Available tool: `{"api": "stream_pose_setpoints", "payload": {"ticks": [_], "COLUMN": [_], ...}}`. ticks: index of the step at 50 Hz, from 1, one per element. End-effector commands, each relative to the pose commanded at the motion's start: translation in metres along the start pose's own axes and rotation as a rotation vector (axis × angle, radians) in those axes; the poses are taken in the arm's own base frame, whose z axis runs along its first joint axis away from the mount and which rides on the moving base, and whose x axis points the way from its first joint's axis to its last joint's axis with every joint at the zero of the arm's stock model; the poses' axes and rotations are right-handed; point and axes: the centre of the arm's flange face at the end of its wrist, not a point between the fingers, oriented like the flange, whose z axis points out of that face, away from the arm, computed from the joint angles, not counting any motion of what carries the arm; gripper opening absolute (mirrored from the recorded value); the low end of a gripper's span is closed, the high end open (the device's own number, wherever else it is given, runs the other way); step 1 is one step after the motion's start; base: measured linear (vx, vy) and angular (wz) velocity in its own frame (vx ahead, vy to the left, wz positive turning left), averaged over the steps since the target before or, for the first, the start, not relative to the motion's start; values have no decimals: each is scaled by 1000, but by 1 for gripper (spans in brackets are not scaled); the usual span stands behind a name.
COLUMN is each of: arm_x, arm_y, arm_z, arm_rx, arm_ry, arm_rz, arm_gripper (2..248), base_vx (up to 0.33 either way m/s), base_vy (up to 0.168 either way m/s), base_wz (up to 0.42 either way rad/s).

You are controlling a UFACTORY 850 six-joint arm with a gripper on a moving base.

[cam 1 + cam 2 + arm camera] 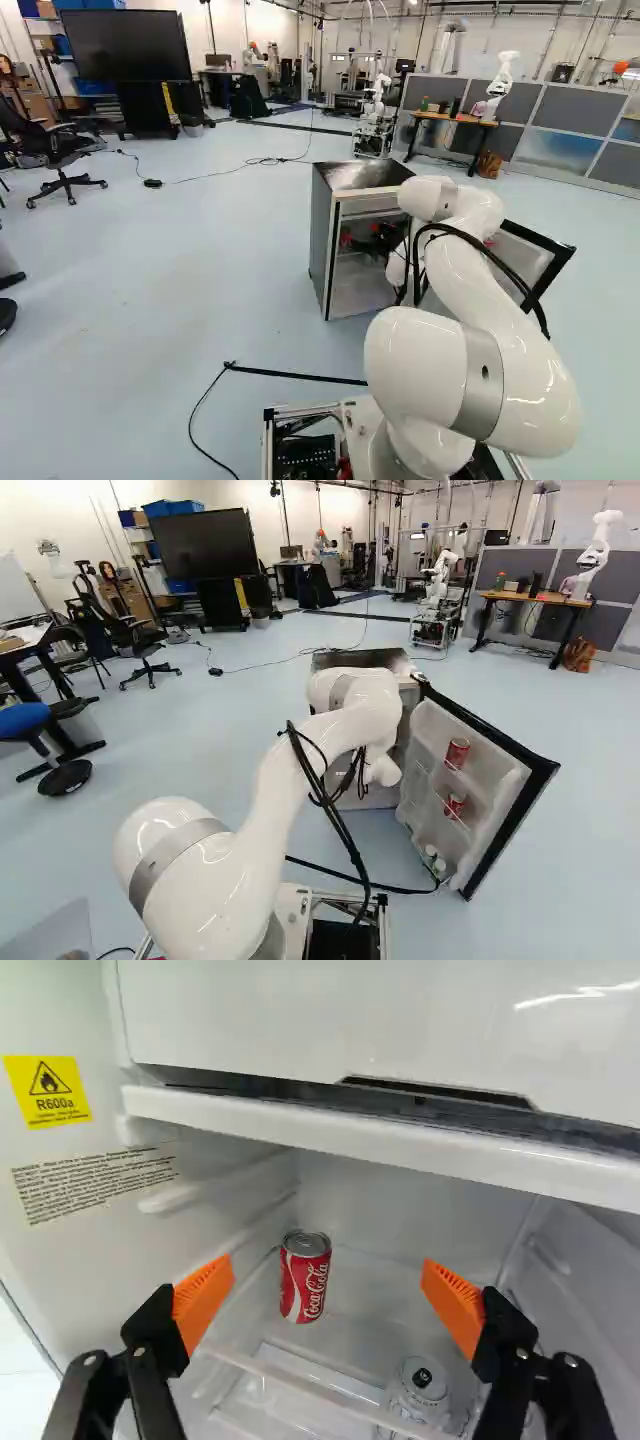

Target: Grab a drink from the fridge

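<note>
At the fridge's point(322, 235) opening, my gripper point(361, 238) reaches in, partly hidden by the arm in the left base view. Seen from the wrist, the gripper point(328, 1265) is open, its orange pads wide apart with nothing gripped. Ahead of it a red drink can point(305, 1290) stands upright near the fridge's back corner. A second, pale-topped can or bottle point(422, 1385) is lower down, partly behind a clear shelf edge. The open door point(505, 780) holds red cans point(457, 752) on its racks.
A freezer compartment point(380, 1030) with a white ledge point(400, 1145) lies above the gripper's path. The fridge's side wall point(60, 1240) is close beside one finger. The door juts out to the arm's right. Another robot point(440, 580) stands far beyond the fridge.
</note>
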Motion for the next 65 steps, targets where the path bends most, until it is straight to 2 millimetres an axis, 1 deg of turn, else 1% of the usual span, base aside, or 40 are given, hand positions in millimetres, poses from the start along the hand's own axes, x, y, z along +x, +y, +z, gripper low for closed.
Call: {"api": "stream_pose_setpoints", "payload": {"ticks": [19,42,50,65], "arm_x": [-4,-1,-10,-34], "arm_y": [5,-13,-14,-13], "arm_z": [14,34,38,49], "arm_rx": [-51,-19,-16,-14], "arm_ry": [-18,-14,-10,6], "arm_rz": [-5,-9,-13,-30], "arm_gripper": [247,247,247,247], "base_vx": [0,0,0,0], "base_vy": [0,0,0,0], "base_wz": [0,0,0,0]}}
